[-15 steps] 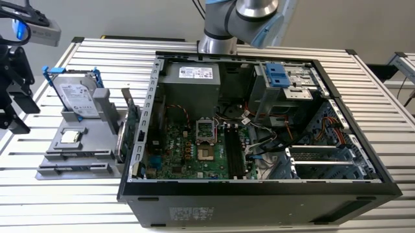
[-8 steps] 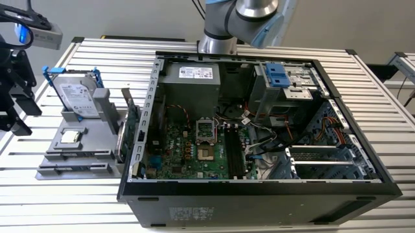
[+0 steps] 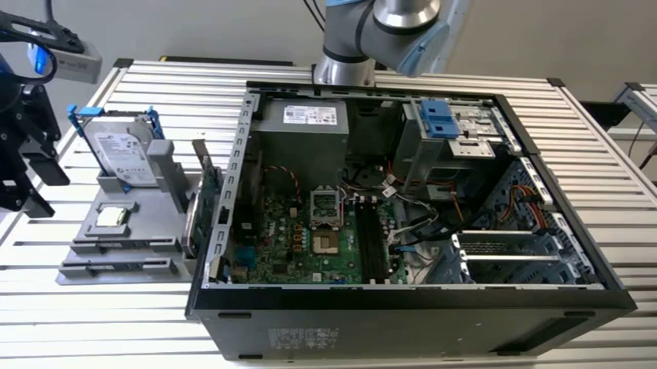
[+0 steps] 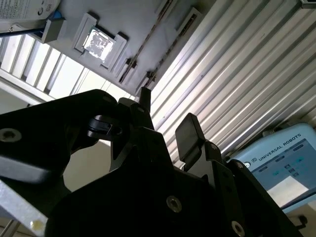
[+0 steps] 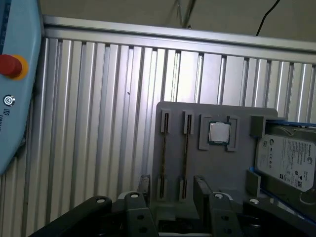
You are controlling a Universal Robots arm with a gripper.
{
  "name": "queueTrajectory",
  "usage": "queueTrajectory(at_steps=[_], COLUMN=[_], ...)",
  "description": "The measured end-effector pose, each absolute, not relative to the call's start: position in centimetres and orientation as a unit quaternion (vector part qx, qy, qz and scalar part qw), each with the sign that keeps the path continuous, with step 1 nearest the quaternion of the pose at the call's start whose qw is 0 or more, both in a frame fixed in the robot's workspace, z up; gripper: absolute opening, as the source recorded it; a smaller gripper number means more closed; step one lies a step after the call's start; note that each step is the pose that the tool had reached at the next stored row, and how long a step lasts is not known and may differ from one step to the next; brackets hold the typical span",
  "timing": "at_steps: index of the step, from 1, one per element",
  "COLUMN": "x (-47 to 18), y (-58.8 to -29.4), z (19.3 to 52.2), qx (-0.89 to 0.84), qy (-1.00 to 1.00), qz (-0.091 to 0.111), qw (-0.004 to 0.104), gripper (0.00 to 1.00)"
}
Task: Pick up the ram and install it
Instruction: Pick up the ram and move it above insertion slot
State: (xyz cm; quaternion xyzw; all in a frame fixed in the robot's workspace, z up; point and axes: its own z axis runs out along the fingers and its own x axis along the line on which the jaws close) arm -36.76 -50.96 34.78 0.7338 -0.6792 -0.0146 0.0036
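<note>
A: Where does the tool (image 5: 172, 188) stand?

B: At the exterior view's left, just beside the grey holder (image 5: 217, 168) on the slatted desk (image 3: 144, 84). It is well apart from the open computer case (image 3: 411, 323), which sits to the holder's right in that view.

A: And how far is it open?

B: It is spread wide. In both wrist views the two fingers (image 5: 199, 188) have a clear gap between them with nothing in it, so the tool has hold of nothing.

A: Where is the ram (image 5: 185, 153)?

B: On the holder, it seems. The first wrist view shows two long slots side by side, each with a thin strip running along it. The ram appears to stand edge-up in the slot closer to the processor chip (image 5: 218, 132), but edge-on it is too thin to be sure. The ends of both slots show through the gap between the fingers.

A: What else is on the holder?

B: The chip lies flat in its square pocket. A silver hard drive (image 5: 289, 160) with blue brackets stands at the far end, with the chip between it and the slots.
</note>
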Motion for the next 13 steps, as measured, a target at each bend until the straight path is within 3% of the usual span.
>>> queueTrajectory(at_steps=[13], x=[-36.76], y=[-50.96], z=[34.3], qx=[0.734], qy=[-0.679], qz=[-0.012], qw=[0.0], gripper=[1.0])
